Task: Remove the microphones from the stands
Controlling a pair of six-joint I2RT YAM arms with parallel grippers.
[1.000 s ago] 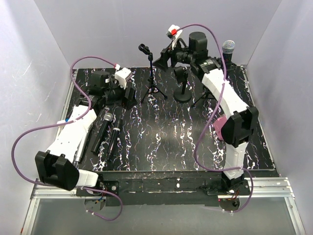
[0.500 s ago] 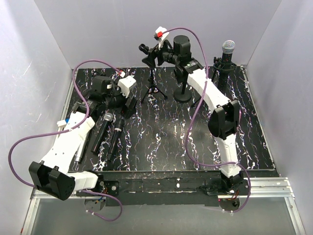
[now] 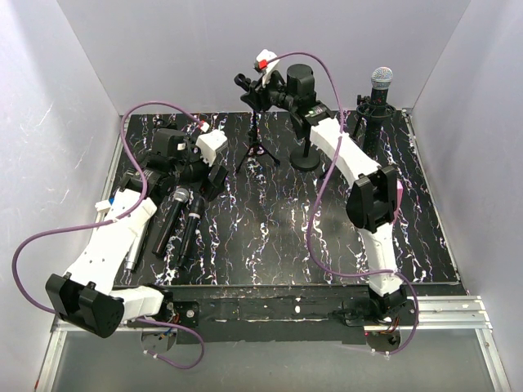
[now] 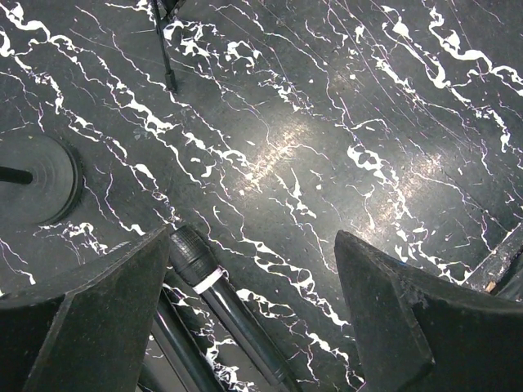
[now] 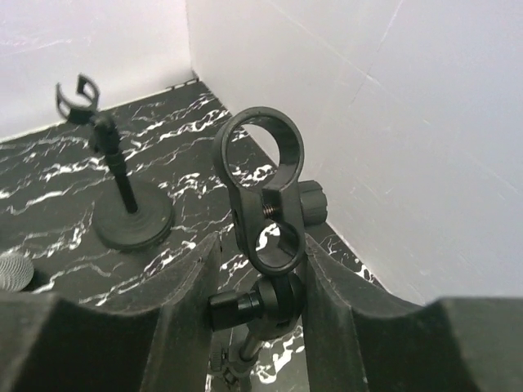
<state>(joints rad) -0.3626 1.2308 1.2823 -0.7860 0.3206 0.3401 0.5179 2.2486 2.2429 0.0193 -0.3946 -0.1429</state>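
Note:
A microphone with a silver mesh head (image 3: 382, 79) stands upright in a black stand (image 3: 365, 129) at the back right. My right gripper (image 3: 255, 88) is far from it, at the empty tripod stand (image 3: 255, 135) at the back middle. In the right wrist view its fingers (image 5: 184, 286) press both sides of the joint (image 5: 282, 298) under the empty ring clip (image 5: 261, 192). A mesh head (image 5: 12, 273) shows at that view's lower left edge. My left gripper (image 3: 208, 173) is open and empty above the table (image 4: 253, 269), beside a lying black microphone (image 4: 221, 302).
Two black microphones (image 3: 174, 214) (image 3: 189, 233) lie side by side at the left. A round-base stand (image 3: 306, 157) with an empty clip (image 5: 78, 96) stands between the tripods; another round base shows in the left wrist view (image 4: 37, 188). White walls enclose the marbled table (image 3: 278, 237).
My right arm swung left, away from the microphone on the right stand, and came to the empty tripod's clip. My left arm shifted a little toward the front.

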